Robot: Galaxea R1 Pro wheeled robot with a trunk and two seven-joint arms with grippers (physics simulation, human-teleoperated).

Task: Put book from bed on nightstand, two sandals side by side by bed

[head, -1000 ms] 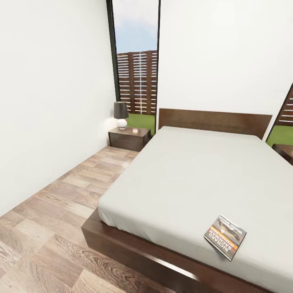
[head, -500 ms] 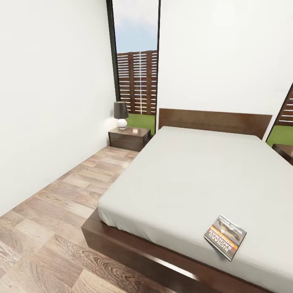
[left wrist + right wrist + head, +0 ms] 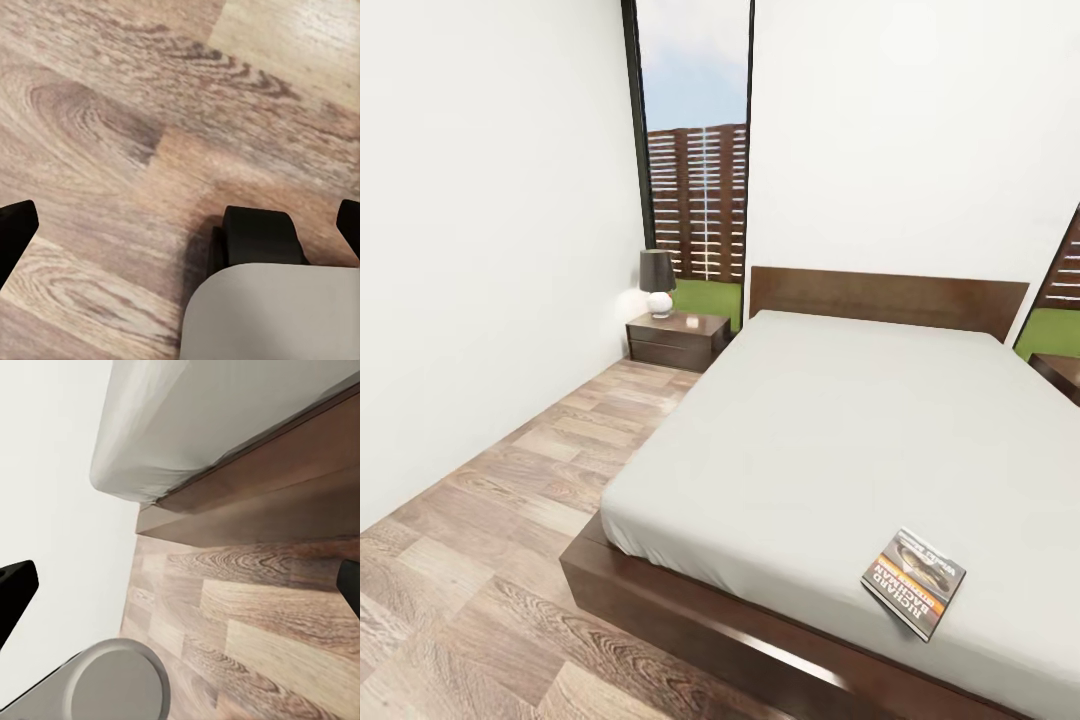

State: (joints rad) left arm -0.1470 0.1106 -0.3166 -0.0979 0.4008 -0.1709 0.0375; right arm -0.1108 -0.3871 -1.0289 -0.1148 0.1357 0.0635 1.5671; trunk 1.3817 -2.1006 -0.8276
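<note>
A: Head view: you're at the foot corner of the bed (image 3: pixel 830 420). Book (image 3: pixel 913 583) lies flat on the mattress near that corner; nightstand (image 3: pixel 678 338) w/ lamp (image 3: pixel 657 282) is far off by the window. Sandals?

B: Can't spot them. Book step comes first, I'd say, not begun.

A: Left wrist view: left gripper (image 3: pixel 180 225) fingers wide apart, nothing btwn, over the floor (image 3: pixel 112 112).

B: Right wrist view: right gripper (image 3: pixel 184 581) also spread, empty, beside the bed frame. Next you prob. need to roll closer and reach w/ the right arm.

right gripper (image 3: pixel 180 585) fingers spread wide over plank floor (image 3: pixel 270 615) beside the bed (image 3: pixel 225 427) corner.
</note>
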